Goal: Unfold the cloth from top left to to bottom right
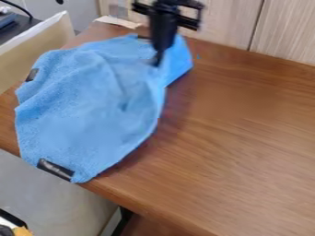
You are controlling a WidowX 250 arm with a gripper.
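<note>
Counted one blue cloth (92, 106), lying between the back left corner and the near edge of one brown worktop (246, 138), and one black gripper (157, 62) above it, toward the back edge. Tallied three dark patches on the blue: a first dark patch (32, 74) by the left edge, a second dark patch (55, 169) at the near edge, a third dark patch at the back edge by the gripper. Noted one pale flat piece (117, 21) by the back left corner, plus one beige panel (40, 48) beyond the left edge.
</note>
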